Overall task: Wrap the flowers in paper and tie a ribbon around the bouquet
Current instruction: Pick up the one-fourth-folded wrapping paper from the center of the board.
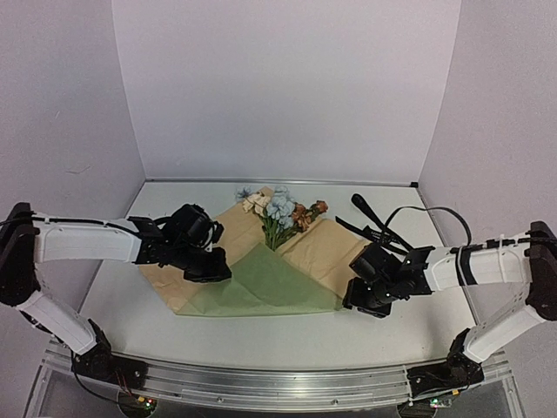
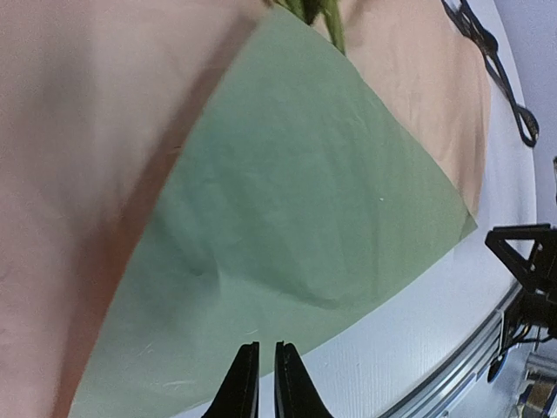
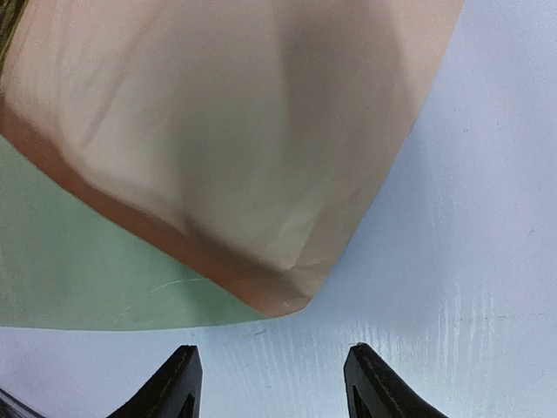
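**Left claw**: fingers drawn together with only a thin slit between them, nothing held. It hangs over the near left edge of the paper's green fold, tips pointing down at the sheet.

**Right claw**: fingers spread apart, nothing between them. It sits over bare table just off the paper's near right corner, not touching the sheet.

**Paper**: one large sheet, spread flat in the middle of the table, tan side up. The near portion is folded over towards the back, showing a green triangle with its point reaching the stems. The right corner curls up slightly.

**Flowers**: small bunch lying on the far part of the paper. The pale blue, cream and brownish-orange heads point away from the arms, and the green stems run under the tip of the green fold. Unwrapped.

**Ribbon**: black strip lying loose on the table, just past the paper's far right edge, beside the flower heads. Not tied round anything.
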`<state>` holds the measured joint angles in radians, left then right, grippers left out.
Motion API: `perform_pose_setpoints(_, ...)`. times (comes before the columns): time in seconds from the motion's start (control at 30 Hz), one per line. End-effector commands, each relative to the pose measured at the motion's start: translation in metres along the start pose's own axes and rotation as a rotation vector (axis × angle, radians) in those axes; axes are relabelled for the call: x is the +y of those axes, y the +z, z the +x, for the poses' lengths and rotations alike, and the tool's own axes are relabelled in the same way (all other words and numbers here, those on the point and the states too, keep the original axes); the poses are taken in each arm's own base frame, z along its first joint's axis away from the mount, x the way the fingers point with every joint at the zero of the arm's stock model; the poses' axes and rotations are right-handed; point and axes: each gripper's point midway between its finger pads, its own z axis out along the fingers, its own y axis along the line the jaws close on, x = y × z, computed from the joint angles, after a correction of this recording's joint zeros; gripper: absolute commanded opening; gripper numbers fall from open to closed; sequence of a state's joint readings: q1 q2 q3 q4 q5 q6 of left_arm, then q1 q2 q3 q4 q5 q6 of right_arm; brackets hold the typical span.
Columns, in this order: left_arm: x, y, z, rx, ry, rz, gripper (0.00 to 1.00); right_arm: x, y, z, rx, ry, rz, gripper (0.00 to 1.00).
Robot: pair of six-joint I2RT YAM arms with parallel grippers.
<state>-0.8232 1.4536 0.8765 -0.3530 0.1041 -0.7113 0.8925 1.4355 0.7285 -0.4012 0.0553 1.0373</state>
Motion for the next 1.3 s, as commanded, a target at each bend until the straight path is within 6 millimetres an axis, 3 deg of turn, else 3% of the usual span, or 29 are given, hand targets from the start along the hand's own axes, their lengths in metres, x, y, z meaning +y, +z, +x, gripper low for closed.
perform_pose_setpoints(0.0, -0.062, 0.017, -0.018, 0.007, 0.173, 0.210, 0.09, 0.014, 0.017, -0.005, -0.012, 0.191, -0.162, 0.58)
perform_pose_setpoints(0.23, -0.085, 0.053, -0.012, 0.079, 0.202, 0.302, 0.08, 0.007, 0.039, -0.007, -0.046, 0.359, -0.251, 0.55)
perform_pose_setpoints(0.53, -0.077, 0.088, -0.001, 0.129, 0.189, 0.270, 0.07, -0.009, 0.043, -0.001, -0.059, 0.408, -0.240, 0.45)
perform_pose_setpoints(0.97, -0.064, 0.109, 0.010, 0.171, 0.153, 0.214, 0.05, -0.023, 0.021, 0.010, -0.085, 0.348, -0.139, 0.48)
perform_pose_setpoints(1.27, -0.062, 0.112, 0.013, 0.179, 0.150, 0.210, 0.05, -0.014, 0.028, 0.011, -0.088, 0.346, -0.128, 0.44)
